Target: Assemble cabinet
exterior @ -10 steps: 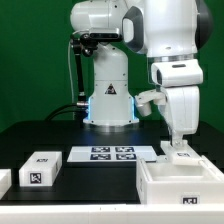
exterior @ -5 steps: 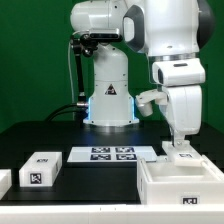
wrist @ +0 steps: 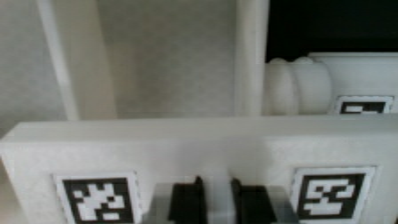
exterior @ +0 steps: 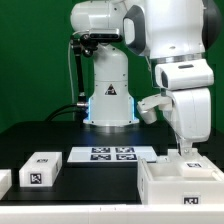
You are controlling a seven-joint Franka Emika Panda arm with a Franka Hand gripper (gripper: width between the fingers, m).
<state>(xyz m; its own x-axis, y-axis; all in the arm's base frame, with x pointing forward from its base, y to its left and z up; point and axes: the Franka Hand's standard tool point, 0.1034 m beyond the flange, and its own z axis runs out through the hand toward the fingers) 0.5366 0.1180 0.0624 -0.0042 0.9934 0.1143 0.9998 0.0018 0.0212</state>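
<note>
The cabinet (exterior: 180, 182), a large white open box with a tag on its front, stands at the exterior view's right front. My gripper (exterior: 187, 150) hangs low just behind its far rim, next to a small tagged white piece (exterior: 196, 161). In the wrist view my gripper (wrist: 226, 203) has its dark fingers (wrist: 192, 203) nearly together in front of a white wall (wrist: 196, 145) carrying two tags. Only the pale edge of a thin white piece shows between them, and it is held. A white rounded part (wrist: 306, 85) with a tag lies beyond that wall.
The marker board (exterior: 110, 153) lies in the middle in front of the robot base. A white tagged block (exterior: 42, 167) sits at the exterior view's left front, and another white piece (exterior: 4, 181) is cut off at the left edge.
The gripper has shifted toward the exterior view's right and slightly lower. The small tagged piece beside it now shows further right. The cabinet and the left pieces have not moved.
</note>
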